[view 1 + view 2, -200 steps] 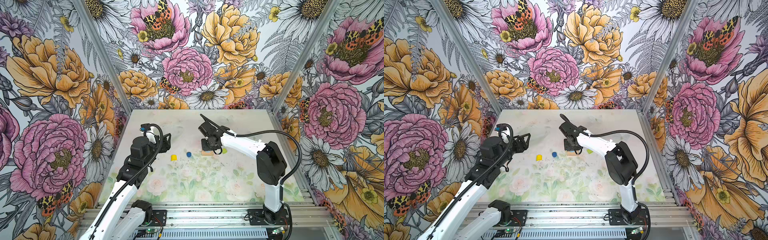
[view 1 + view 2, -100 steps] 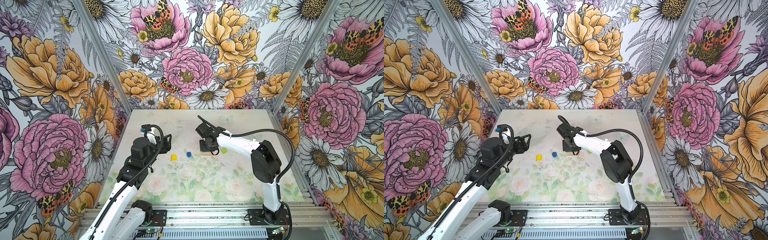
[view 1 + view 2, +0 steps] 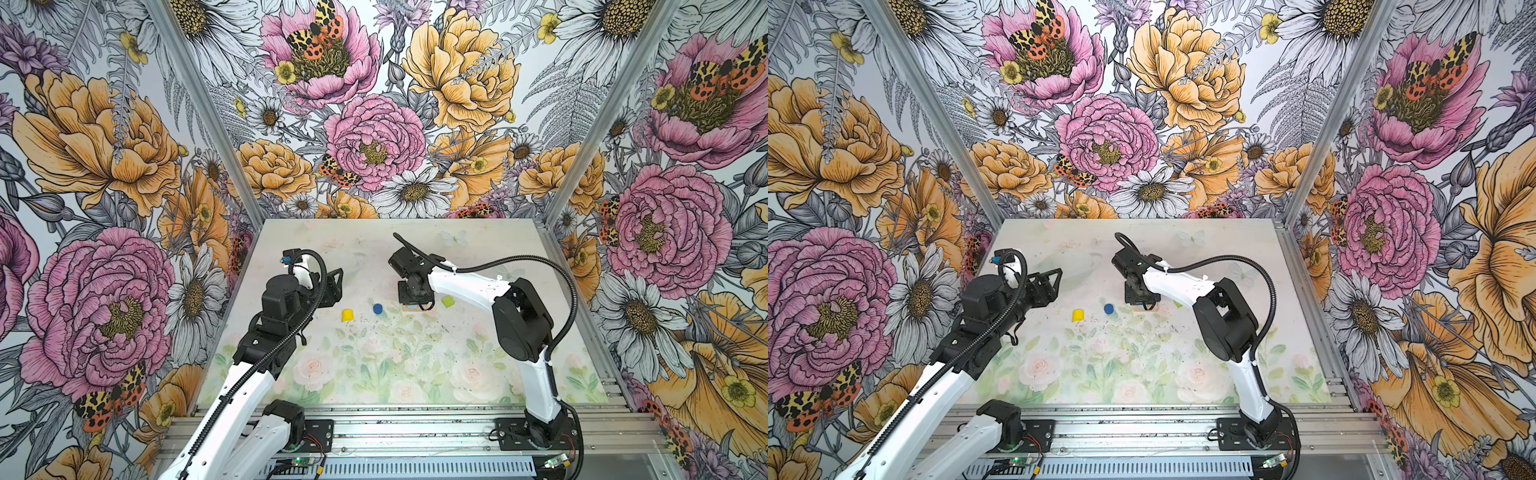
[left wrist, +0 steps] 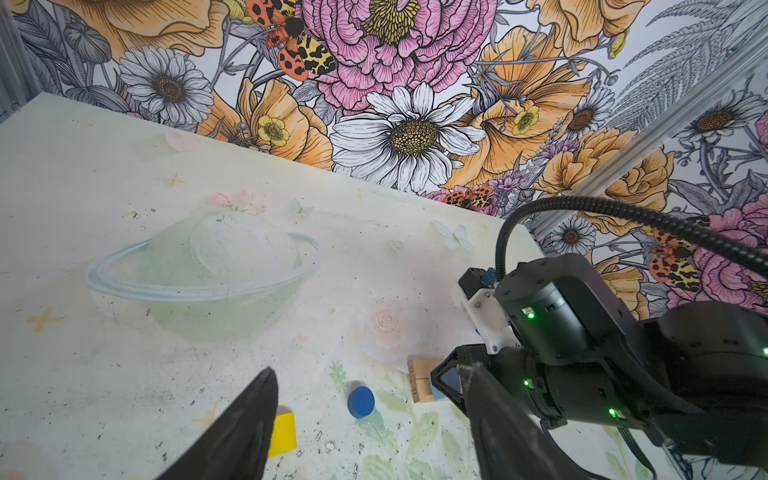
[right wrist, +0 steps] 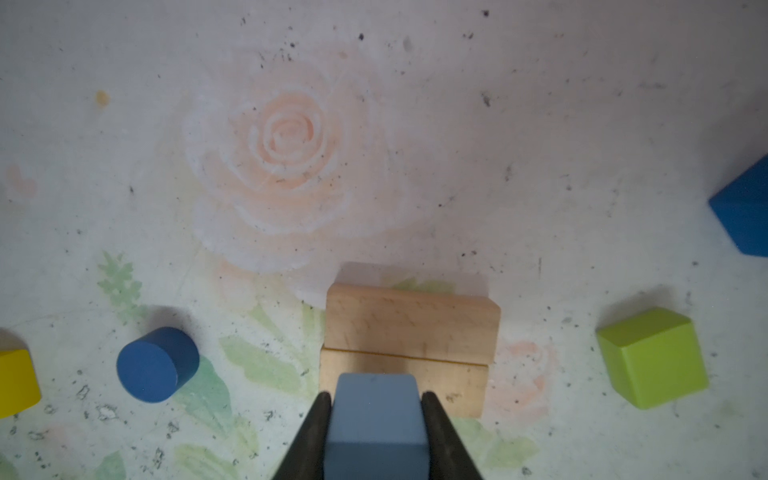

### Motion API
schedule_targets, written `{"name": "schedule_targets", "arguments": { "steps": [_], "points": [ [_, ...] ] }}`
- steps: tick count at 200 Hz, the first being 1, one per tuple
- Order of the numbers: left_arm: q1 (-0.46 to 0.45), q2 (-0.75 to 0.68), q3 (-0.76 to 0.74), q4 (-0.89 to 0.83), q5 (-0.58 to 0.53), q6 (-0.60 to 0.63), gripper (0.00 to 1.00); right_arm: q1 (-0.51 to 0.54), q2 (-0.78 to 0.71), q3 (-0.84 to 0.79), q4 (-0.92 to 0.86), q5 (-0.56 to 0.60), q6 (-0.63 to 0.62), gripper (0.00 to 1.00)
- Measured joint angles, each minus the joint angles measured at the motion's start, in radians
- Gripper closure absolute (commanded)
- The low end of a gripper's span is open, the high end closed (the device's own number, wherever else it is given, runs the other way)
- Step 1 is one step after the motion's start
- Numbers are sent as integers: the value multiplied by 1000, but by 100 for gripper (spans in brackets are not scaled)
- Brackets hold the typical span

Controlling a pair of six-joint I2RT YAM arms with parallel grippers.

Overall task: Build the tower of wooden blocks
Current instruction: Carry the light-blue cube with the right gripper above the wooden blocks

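Over the last second the right arm has swung a little toward the left arm's side, folding its elbow in. This brings the right tool (image 3: 415,296) over the two tan bars (image 3: 415,308), which lie flat and side by side, touching along their long edges. The loose blocks have not shifted, and the left arm has barely moved.

In the right wrist view the right tool (image 5: 376,400) is pinched narrow on a light blue cube (image 5: 374,415), one finger on each side face. The cube hangs over the nearer bar (image 5: 457,386), close to the seam with the farther one (image 5: 409,320). From this angle I cannot tell whether it already rests on the wood or sits just above it.

For the task, this looks like the second layer going onto the base: the carry appears finished, and lowering and release remain.

The left tool (image 4: 370,372) stands wide and empty, raised above the table (image 3: 374,374) near the yellow cube.

There is no container here, neither bin, tray nor box. Every block sits loose on the table:
- The blue cylinder (image 5: 156,365) and the yellow cube are on one side of the bars.
- A green cube (image 5: 652,357) is on the other side.
- A dark blue cube (image 5: 744,212) lies beyond the green one.

All of them are apart from the bars.
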Motion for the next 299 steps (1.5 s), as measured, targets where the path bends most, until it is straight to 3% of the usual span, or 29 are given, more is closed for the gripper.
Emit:
{"name": "schedule_targets", "arguments": {
  "steps": [299],
  "points": [
    [-6,-7,-4,0,0,0,26,0,54,62,-37,8,7,100]
  ]
}}
